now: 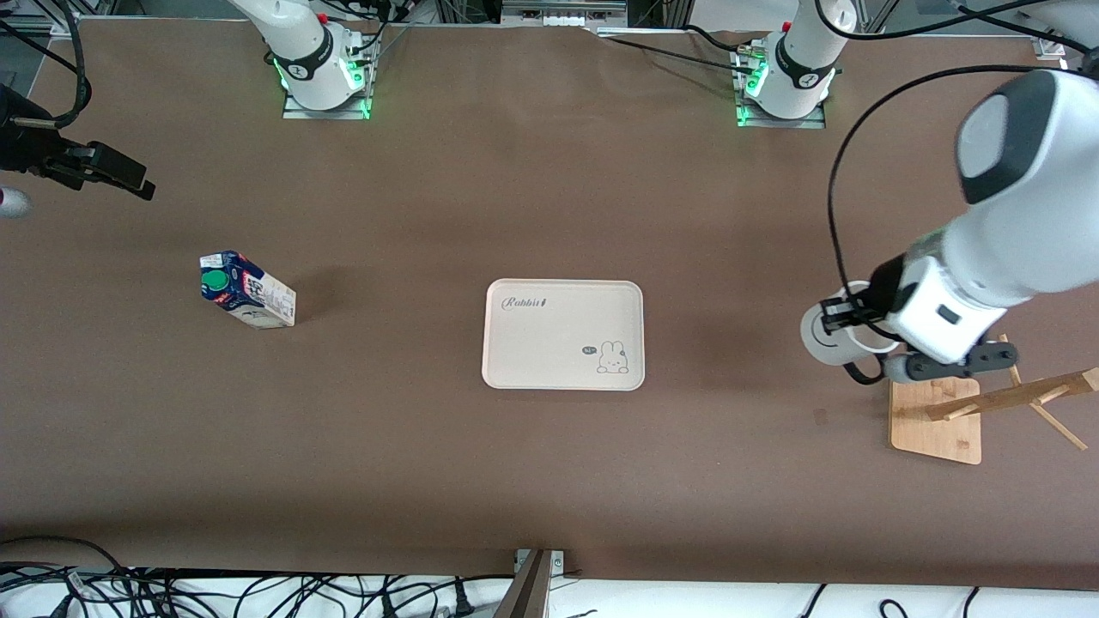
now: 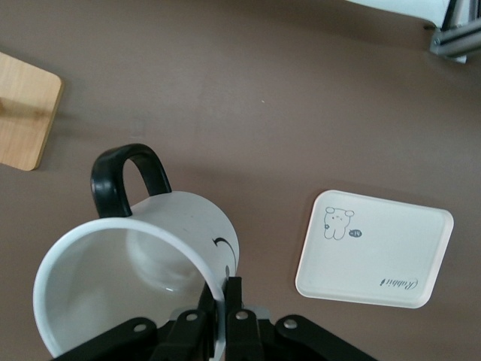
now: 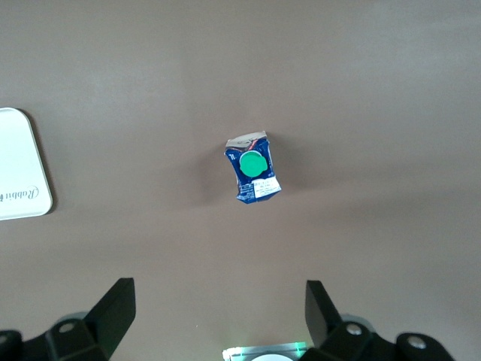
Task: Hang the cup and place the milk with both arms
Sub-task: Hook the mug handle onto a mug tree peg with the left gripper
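Cup (image 2: 143,278) clamped by rim in left gripper (image 2: 219,316), beside rack (image 1: 944,412); next: handle onto peg. Right gripper (image 3: 218,308) released above milk (image 3: 252,168).

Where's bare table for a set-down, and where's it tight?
Bare brown table between milk and tray, and between tray and wooden rack. Tight at the rack: left hand, shut on the cup, hangs there.

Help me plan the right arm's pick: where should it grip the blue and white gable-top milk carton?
Grip the blue and white milk carton across its flat side walls below the round green cap, coming straight down. It stands upright and alone, and the open right gripper hangs high above it.
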Robot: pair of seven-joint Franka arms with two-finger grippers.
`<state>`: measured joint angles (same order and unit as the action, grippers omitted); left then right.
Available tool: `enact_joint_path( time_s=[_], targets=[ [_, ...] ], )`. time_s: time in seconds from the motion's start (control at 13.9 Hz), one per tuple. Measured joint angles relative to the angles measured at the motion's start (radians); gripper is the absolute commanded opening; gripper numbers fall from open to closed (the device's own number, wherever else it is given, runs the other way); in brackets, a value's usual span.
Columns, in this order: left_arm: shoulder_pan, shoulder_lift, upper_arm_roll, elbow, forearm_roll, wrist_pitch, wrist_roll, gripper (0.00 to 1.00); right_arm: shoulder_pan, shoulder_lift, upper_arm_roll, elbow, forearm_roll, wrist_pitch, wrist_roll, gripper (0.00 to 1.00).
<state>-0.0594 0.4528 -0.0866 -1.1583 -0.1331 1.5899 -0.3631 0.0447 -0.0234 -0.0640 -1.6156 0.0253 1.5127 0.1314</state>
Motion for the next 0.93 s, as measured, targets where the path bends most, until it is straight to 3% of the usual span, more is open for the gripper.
enact_joint_path(
  time_s=[0.5,0.93],
  targets=[
    [0.163,0.010,0.001,0.000,-0.007,-0.002,0.313,0.00,-0.001,0.000,0.002,0.002,0.000,-0.005,0.000,1.00],
    [0.229,0.021,0.001,0.000,-0.007,-0.002,0.483,0.00,-0.001,0.000,0.005,0.002,0.000,-0.006,0.000,1.00]
  ],
)
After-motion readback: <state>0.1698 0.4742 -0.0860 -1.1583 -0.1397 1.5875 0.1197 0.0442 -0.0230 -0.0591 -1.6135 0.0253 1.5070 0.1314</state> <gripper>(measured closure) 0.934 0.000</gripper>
